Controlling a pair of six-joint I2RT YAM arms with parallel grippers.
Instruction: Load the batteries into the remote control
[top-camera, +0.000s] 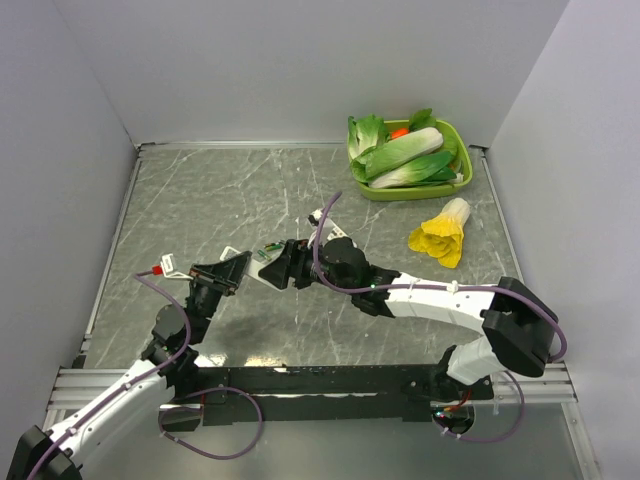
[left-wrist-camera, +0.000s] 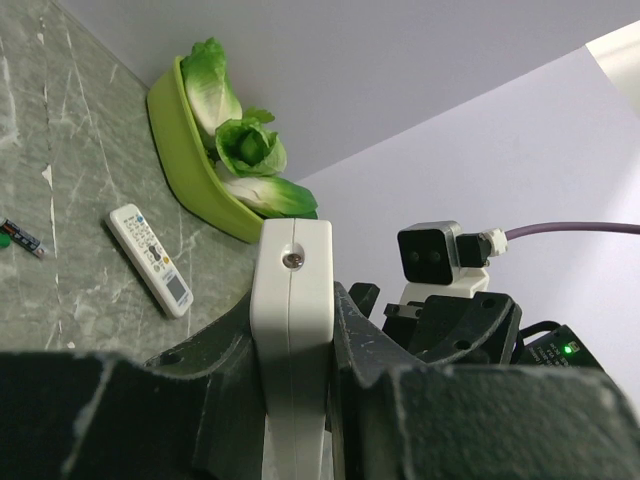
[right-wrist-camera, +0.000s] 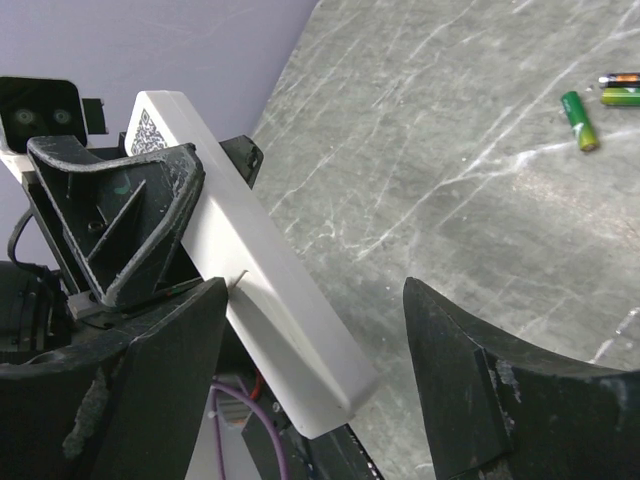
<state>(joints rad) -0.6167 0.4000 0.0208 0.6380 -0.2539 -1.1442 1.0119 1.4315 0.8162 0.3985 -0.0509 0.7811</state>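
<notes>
The left hand (left-wrist-camera: 291, 318) is pinched on the remote control (right-wrist-camera: 290, 340), holding it off the tabletop (right-wrist-camera: 450, 150) by its front and back faces. In the right wrist view the remote's long axis runs from 11 o'clock down to 5 o'clock. Its lower end reaches into the gap of the right hand (right-wrist-camera: 312, 298), whose fingers are spread wide and touch nothing.

The face turned toward that camera is white with a QR code. Whether the battery cover is on or off cannot be told from these views.

The batteries (right-wrist-camera: 578, 106) lie on the tabletop at about 1 o'clock from the right hand, well apart from it. One green cell points roughly from 11 to 5 o'clock. A second green cell (right-wrist-camera: 622, 96) lies just beside it at the frame edge, with a darker cell (right-wrist-camera: 620, 78) above that. They can be made out from the top camera.

The right hand is the free one, so it is probably the arm to fetch a cell. It would have to back away from the remote and swing out toward 1 o'clock.

The only marking on the held remote is a QR code (right-wrist-camera: 148, 128) near its upper end, with no brand legible. A second remote (left-wrist-camera: 150, 258) with coloured buttons lies near the green bowl (left-wrist-camera: 185, 150), its labels too small to read.
</notes>
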